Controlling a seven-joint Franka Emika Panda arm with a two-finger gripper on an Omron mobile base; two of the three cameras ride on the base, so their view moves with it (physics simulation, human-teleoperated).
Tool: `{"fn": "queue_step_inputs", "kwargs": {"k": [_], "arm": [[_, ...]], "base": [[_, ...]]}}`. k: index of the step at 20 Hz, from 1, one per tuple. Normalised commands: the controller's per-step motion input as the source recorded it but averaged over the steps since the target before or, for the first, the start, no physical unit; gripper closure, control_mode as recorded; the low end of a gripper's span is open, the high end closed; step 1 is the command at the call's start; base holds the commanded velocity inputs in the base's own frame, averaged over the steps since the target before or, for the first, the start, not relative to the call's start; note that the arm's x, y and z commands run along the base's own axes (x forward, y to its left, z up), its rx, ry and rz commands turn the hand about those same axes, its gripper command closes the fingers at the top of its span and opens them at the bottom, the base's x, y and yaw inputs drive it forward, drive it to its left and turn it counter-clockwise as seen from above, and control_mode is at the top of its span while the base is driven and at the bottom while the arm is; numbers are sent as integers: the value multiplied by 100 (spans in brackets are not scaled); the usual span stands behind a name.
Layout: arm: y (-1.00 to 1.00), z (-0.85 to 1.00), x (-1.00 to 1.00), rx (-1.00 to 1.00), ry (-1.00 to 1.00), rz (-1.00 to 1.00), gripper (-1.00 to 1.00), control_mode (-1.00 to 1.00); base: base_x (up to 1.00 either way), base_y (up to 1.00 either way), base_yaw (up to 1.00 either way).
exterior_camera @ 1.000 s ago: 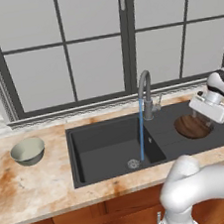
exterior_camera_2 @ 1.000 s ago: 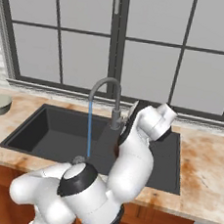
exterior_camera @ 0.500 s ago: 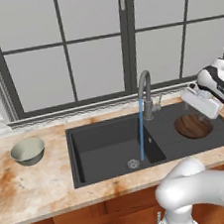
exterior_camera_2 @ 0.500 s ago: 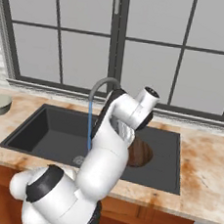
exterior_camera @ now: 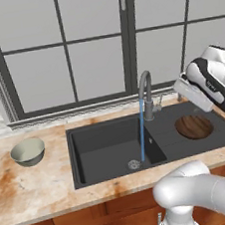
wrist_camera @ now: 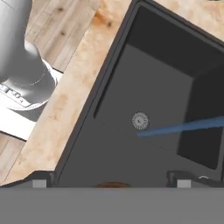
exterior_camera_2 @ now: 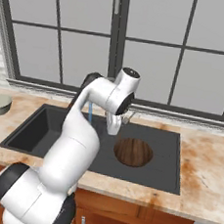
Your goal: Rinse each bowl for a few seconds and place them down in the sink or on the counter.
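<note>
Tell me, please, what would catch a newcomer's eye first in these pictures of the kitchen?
Probably the thin blue stream of water running from the grey tap down to the drain of the black sink. Next, the dark brown bowl lying in the sink's shallower side section, with the gripper open above the sink, near the tap. The grey-green bowl sits alone on the counter to the sink's left.

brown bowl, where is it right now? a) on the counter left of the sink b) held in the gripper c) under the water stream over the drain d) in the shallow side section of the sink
d: the dark brown bowl sits in the shallow side section of the sink, right of the tap, apart from the water stream.
</note>
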Motion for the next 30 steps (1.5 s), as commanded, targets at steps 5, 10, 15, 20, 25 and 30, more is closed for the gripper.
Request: {"fn": "queue_step_inputs", "kwargs": {"k": [5, 10, 15, 20, 25, 30], "arm": [[41, 39, -19, -12, -12, 13, -100, -100], [47, 19, -22, -12, -12, 13, -100, -100], [66, 6, -11, -10, -6, 8, -100, -100], [71, 3, -1, -9, -4, 4, -100, -100], [73, 0, 3, -6, 0, 2, -100, -100], [73, 0, 5, -2, 0, 4, -100, -100]], "base": [[0, 0, 0], [0, 0, 0], [0, 0, 0], [0, 0, 0], [0, 0, 0], [0, 0, 0]]}}
